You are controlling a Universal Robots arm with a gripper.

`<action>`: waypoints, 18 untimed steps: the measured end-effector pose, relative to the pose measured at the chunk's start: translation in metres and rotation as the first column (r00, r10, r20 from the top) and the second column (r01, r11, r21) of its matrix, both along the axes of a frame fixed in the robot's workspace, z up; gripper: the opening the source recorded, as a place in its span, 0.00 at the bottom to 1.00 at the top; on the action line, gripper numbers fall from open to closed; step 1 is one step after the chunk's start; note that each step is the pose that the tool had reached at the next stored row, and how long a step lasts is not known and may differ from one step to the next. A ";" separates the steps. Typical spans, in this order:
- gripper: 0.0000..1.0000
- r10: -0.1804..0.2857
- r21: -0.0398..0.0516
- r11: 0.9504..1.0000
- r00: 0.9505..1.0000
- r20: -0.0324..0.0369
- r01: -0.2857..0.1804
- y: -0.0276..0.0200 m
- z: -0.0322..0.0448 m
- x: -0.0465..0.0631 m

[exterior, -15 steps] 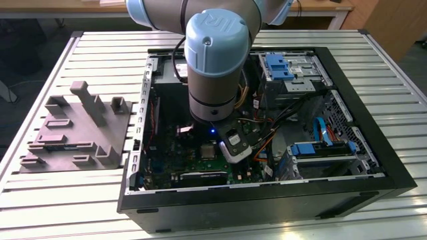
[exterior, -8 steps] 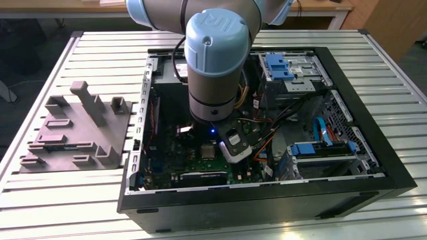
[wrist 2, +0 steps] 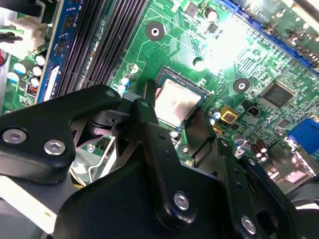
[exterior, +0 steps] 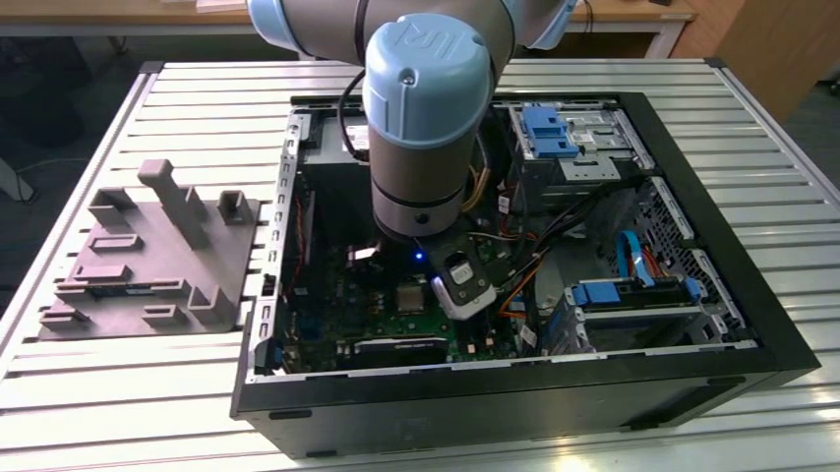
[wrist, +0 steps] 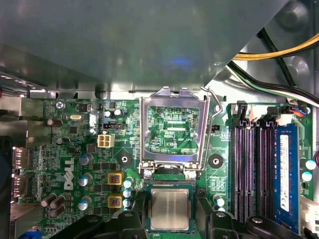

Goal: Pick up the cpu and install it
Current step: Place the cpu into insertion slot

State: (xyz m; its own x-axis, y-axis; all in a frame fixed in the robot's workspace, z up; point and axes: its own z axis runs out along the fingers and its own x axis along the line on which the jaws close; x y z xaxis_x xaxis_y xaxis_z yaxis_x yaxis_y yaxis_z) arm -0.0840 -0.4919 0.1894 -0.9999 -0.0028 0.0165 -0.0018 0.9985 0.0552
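The black gripper hangs low over a green motherboard inside an opened computer case, its jaws apart. The cpu lies flat in its socket between the jaws, with a finger just beside either edge. The hinged socket frame stands raised just beyond the jaws.

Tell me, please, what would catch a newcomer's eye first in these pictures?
The arm's large blue-capped joint reaching down into the open computer case dominates the middle of the exterior view. In both wrist views, the silvery cpu sits at its socket on the green motherboard, with the black gripper right at it. The socket's metal load plate stands raised beside the cpu.
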 end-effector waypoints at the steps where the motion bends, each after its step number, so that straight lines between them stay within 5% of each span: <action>1: 0.51 0.000 0.000 1.000 1.000 0.000 0.000 0.0000 -0.0001 0.000; 12: 0.58 0.000 0.000 1.000 1.000 0.000 0.000 0.0000 0.0005 0.000; 18: 0.58 0.000 0.000 1.000 1.000 0.000 0.000 0.0000 0.0146 0.000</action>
